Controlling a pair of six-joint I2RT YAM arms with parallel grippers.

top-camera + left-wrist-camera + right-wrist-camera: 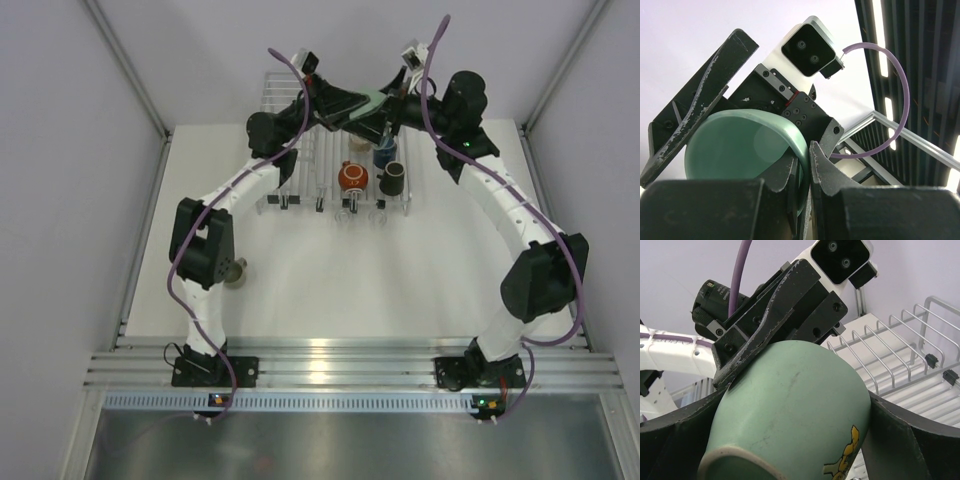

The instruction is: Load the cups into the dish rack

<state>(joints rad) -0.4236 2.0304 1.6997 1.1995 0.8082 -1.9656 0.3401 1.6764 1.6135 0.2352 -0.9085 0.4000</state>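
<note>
The mint-teal mug [785,370] hangs in the air above the far end of the wire dish rack [300,190], between your two grippers where they meet. Your left gripper [804,167] has its fingers pinched together on the mug's rim, one inside the wall and one outside. Your right gripper [792,407] has its fingers spread wide with the mug's body lying between them, close against both, though it is not clear whether they press on it.
</note>
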